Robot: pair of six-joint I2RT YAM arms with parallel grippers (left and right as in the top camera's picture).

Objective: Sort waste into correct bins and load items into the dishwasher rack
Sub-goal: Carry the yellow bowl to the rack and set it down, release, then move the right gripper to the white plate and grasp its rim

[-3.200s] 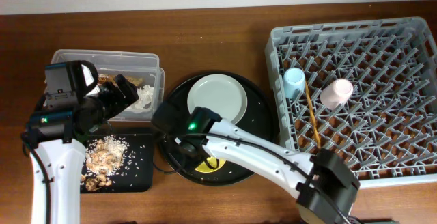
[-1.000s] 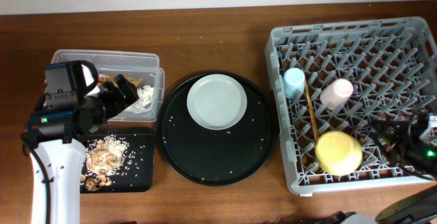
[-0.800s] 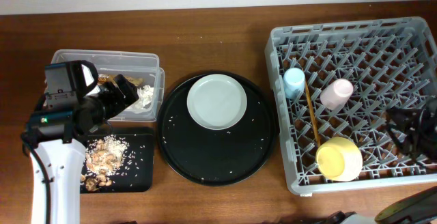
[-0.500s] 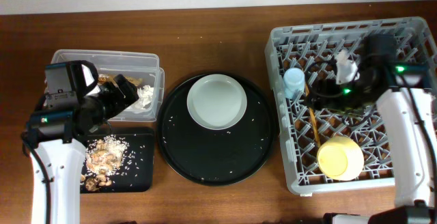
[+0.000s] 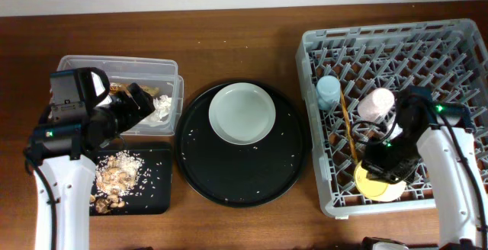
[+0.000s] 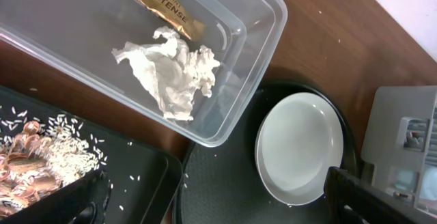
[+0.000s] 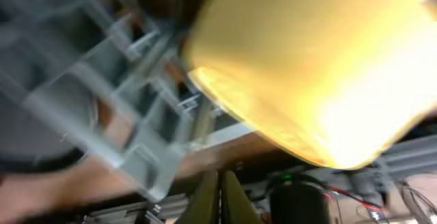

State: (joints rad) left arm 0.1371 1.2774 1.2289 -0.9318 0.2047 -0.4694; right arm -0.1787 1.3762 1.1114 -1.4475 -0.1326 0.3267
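The right gripper [image 5: 386,166] is hovering low over the yellow bowl [image 5: 373,188], which is sitting at the near edge of the dishwasher rack [image 5: 435,67]. The arm is covering most of the bowl from above, and the wrist view is one yellow blur, but those fingers are shut. Further back in the rack, the light-blue cup [image 5: 329,91] and the pink cup [image 5: 375,104] are lying among the pegs, with the wooden chopsticks [image 5: 348,123] running between them toward the bowl. The pale plate [image 5: 242,113] is resting on the round black tray [image 5: 244,180] in the middle of the table. Over on the left, the left gripper [image 5: 143,101] is hanging above the clear tub [image 5: 122,65] with its fingers spread wide, gripping nothing. The crumpled white tissue [image 6: 171,74] and the brown-and-gold wrapper [image 6: 164,2] are lying inside that tub. The crumbly food scraps [image 5: 116,175] are sitting in the shallow black tray [image 5: 156,190] beside it.
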